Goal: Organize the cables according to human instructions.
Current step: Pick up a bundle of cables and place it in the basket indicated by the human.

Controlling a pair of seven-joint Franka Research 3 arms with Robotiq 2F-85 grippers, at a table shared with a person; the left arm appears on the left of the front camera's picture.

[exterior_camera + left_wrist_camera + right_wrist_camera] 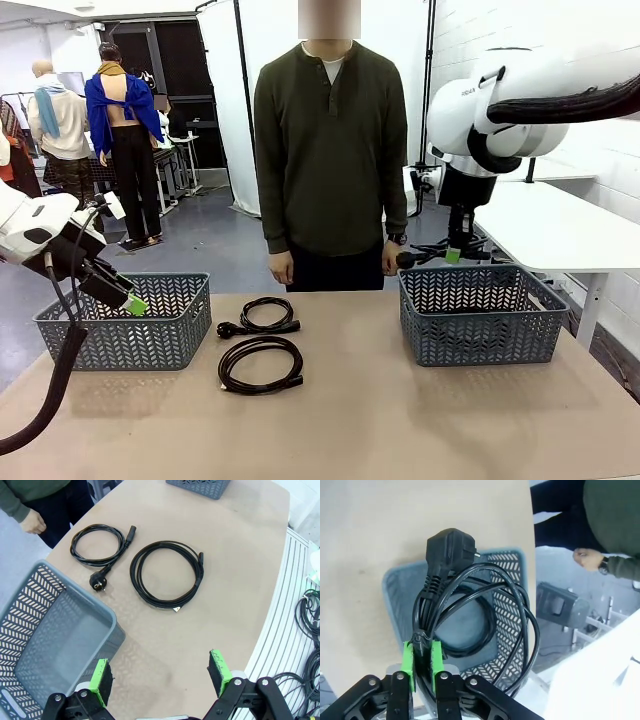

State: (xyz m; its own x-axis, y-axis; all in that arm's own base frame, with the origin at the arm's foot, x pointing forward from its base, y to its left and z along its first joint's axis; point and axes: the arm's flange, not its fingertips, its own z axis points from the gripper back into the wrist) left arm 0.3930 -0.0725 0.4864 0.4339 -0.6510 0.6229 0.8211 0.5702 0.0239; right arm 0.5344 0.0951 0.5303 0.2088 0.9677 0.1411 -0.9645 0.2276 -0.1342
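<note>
In the front view, the right gripper (453, 256), clenched on a cable (425, 257), hangs just above the right basket's (480, 345) far rim. A far coil (266, 315) and a near coil (260, 365) lie on the table (400, 420) well left of that basket, and the left gripper (133, 303) is farthest left. In the left wrist view, that gripper's jaws are spread wide and empty, with both coils lying flat between it and the right basket. In the right wrist view, the green pads (408, 660) pinch the cable's strands, with its plug (449, 547) and loops hanging over the right basket's inside.
</note>
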